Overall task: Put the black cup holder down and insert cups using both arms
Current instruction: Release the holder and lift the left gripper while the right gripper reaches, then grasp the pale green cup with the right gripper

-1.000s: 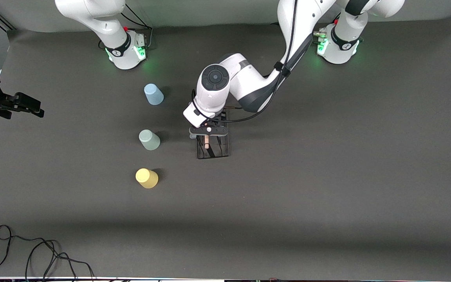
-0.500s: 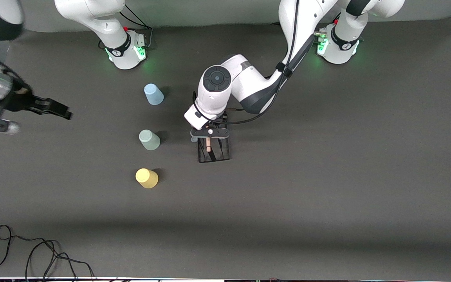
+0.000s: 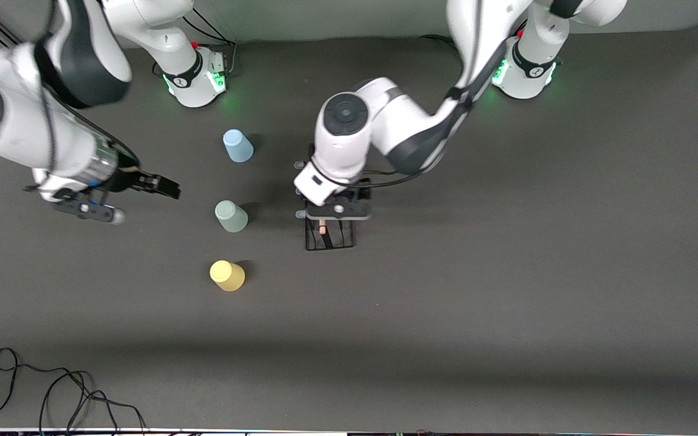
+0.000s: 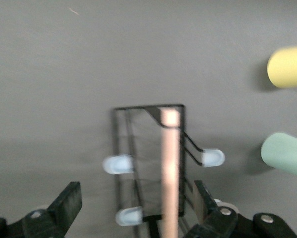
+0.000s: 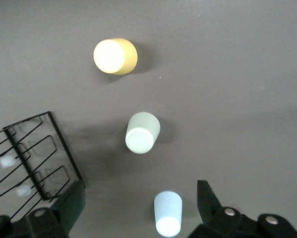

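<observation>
The black cup holder (image 3: 331, 233) stands on the table at the middle, its wooden rod handle (image 4: 170, 168) on top and pale-tipped pegs (image 4: 118, 163) at its sides. My left gripper (image 3: 332, 211) is open just above it, its fingers (image 4: 69, 203) on either side of the rod without touching it (image 4: 136, 203). The light blue cup (image 3: 237, 146), pale green cup (image 3: 231, 216) and yellow cup (image 3: 227, 275) stand in a row beside the holder toward the right arm's end. My right gripper (image 3: 166, 187) is open and empty above the table beside the blue and green cups; in its wrist view (image 5: 138, 203) the blue cup (image 5: 168, 213) lies between its fingers, far below.
The green-lit arm bases (image 3: 194, 79) (image 3: 525, 72) stand at the table's back edge. A black cable (image 3: 52, 393) lies on the near corner at the right arm's end. The right wrist view also shows the holder (image 5: 34, 158), the green cup (image 5: 142, 132) and the yellow cup (image 5: 114, 56).
My right arm has swung in from the table's end toward the cups. My left gripper has risen a little over the holder, which stays on the table.
</observation>
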